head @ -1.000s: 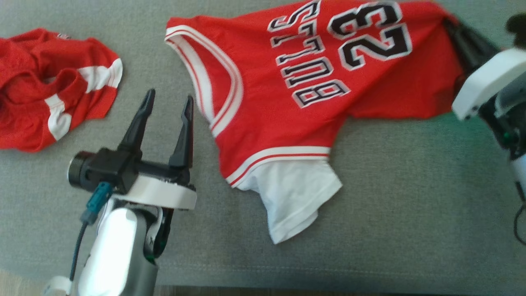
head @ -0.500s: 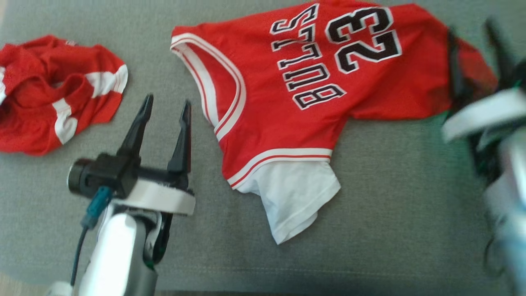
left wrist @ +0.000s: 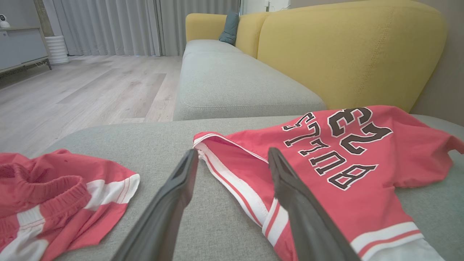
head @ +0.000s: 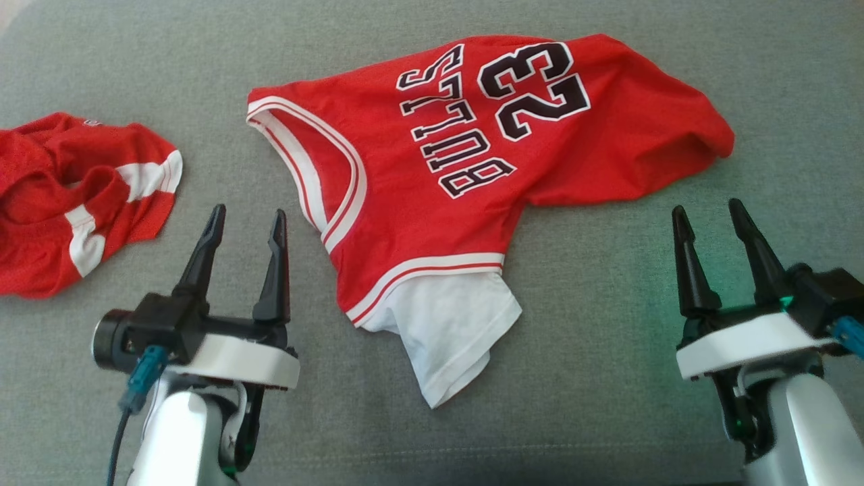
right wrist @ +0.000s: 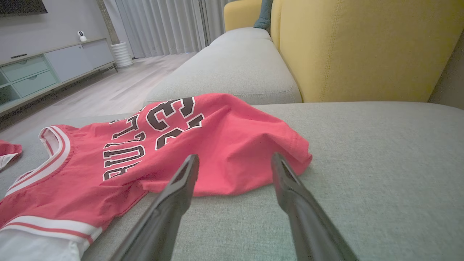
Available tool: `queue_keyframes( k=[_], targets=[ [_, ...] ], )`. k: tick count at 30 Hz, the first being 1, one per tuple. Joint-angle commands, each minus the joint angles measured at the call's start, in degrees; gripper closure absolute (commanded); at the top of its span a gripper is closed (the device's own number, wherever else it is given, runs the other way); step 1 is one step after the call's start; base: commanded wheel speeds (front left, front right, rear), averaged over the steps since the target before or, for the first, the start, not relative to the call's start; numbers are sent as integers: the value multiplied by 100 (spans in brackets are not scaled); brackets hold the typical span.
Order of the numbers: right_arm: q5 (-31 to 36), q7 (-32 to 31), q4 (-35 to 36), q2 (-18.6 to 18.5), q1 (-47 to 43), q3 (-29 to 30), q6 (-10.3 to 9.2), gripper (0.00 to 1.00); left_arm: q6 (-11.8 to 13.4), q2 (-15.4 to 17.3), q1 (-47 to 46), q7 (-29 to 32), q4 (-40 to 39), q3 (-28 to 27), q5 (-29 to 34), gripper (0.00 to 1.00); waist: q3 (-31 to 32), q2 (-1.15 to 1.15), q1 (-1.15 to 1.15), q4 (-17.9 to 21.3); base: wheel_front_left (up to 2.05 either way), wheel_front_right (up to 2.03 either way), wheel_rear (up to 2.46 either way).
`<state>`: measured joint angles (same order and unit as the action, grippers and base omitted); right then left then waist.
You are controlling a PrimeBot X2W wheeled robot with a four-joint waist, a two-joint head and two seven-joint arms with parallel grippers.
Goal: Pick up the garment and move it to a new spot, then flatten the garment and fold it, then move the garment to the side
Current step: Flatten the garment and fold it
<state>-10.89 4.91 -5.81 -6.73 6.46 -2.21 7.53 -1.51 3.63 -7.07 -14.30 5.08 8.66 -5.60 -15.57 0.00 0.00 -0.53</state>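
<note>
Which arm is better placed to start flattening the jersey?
Probably right. The rumpled hem of the jersey lies just ahead of the open right claw; the left claw, also open, faces the flatter neckline edge.

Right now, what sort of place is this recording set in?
Most likely a home living room. The work surface is a sofa with grey seat cushions and a yellow back. Beyond it are a wood-look floor, long pale curtains and a low cabinet along the wall.
</note>
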Motion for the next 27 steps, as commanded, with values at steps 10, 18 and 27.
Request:
queue_keyframes(
  k=[10,18,27],
  targets=[
    [64,-222,531,98,-110,9,-4,0,34,110,-55,-70,-205,-184,44,0,18,0,0,33,0,0,0],
    [64,-280,588,115,-105,2,-4,0,-27,85,-42,-70,-122,-58,30,0,17,0,0,50,0,0,0],
    [83,-304,637,112,-120,-26,-4,0,-381,14,12,493,614,538,-342,0,-28,0,0,86,0,0,0]
  ],
)
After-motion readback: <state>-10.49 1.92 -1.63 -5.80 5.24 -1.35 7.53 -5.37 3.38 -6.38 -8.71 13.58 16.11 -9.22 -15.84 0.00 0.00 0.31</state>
